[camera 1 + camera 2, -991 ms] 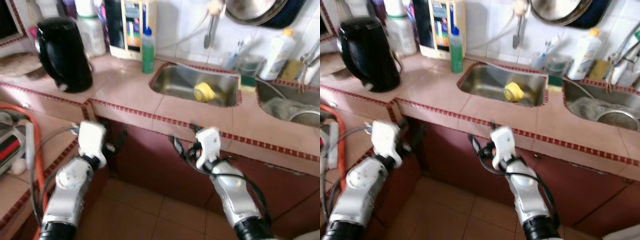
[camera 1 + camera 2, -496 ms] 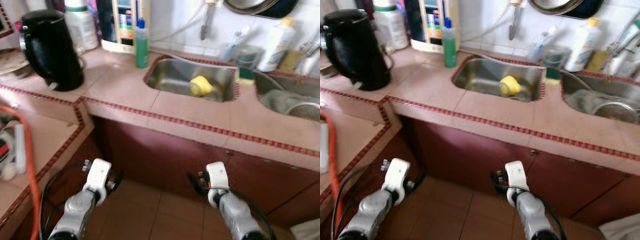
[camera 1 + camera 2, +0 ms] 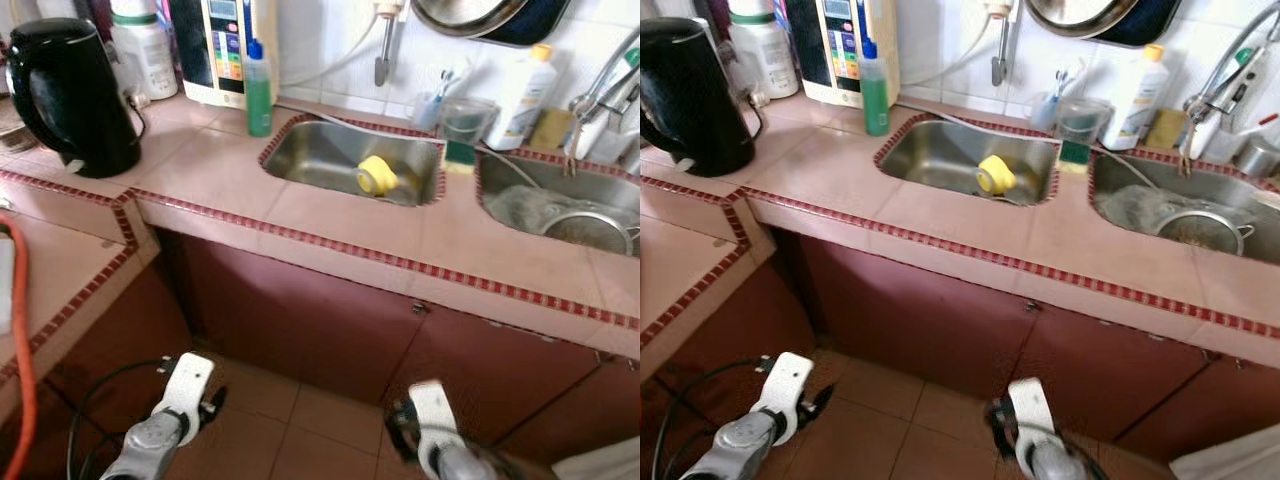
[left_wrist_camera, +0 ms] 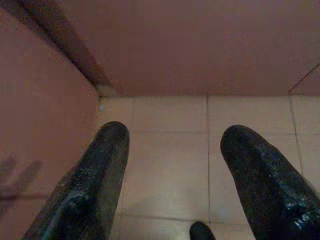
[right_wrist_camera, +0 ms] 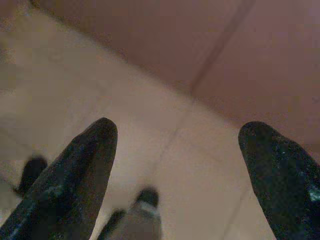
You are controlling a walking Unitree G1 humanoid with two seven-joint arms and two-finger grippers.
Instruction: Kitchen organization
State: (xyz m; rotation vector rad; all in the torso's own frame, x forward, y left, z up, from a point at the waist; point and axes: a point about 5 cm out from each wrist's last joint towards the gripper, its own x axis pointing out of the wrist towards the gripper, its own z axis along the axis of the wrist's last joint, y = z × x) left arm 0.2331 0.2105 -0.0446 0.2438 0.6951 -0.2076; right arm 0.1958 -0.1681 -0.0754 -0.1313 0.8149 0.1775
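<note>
Left eye view: a pink-tiled counter [image 3: 330, 215] with a red trim band runs across the scene, turning a corner at its left end, over dark red cabinet doors [image 3: 300, 320] and a tan tiled floor [image 3: 310, 420]. Two steel sinks are set into it. The middle sink [image 3: 320, 160] holds a yellow cup [image 3: 377, 175] lying on its side near the middle of the basin. The right sink [image 3: 520, 195] holds a metal strainer [image 3: 588, 230] and a grey cloth [image 3: 515, 208].

A black kettle [image 3: 72, 95] stands near the counter's left corner. Along the back edge stand a white appliance [image 3: 222, 50], a green bottle [image 3: 259, 90] just beside the middle sink's back-left corner, a clear tumbler [image 3: 463, 120] with a green sponge [image 3: 459, 156] in front of it between the sinks, and a white bottle [image 3: 527, 85]. A pan [image 3: 470, 15] hangs on the white-tiled wall.

Both arms hang low before the cabinets. The left gripper [image 4: 172, 165] has its fingers [image 4: 100, 170] spread apart over the floor, grasping nothing. The right gripper [image 5: 175, 165] likewise has its fingers [image 5: 75, 175] wide apart and empty.
</note>
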